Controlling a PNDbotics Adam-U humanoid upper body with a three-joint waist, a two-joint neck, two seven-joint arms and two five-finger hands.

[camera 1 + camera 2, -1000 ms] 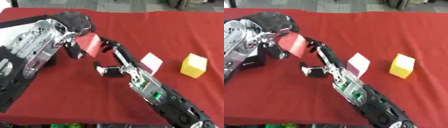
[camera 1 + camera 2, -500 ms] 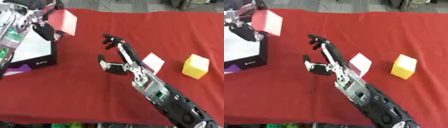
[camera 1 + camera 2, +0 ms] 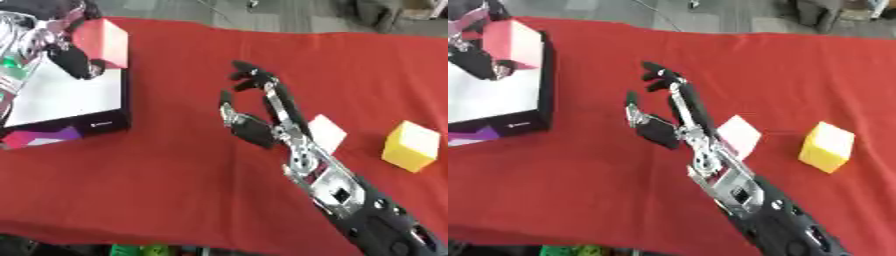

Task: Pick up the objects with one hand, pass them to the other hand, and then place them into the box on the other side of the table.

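At upper left the left hand [image 3: 66,52] pinches the red cube [image 3: 102,41] over the box [image 3: 61,97] rim, so an early release could drop it outside onto the cloth [image 3: 175,175], while the right hand [image 3: 254,115] hangs spread mid-frame.

Lab-like room: red-clothed table [image 3: 175,190]

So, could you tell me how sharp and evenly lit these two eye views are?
Left eye view: soft throughout, the left hand holding the red block most smeared; the box interior glares white. Right eye view: the right hand has blurred edges; the yellow block and red cloth look evenly lit.
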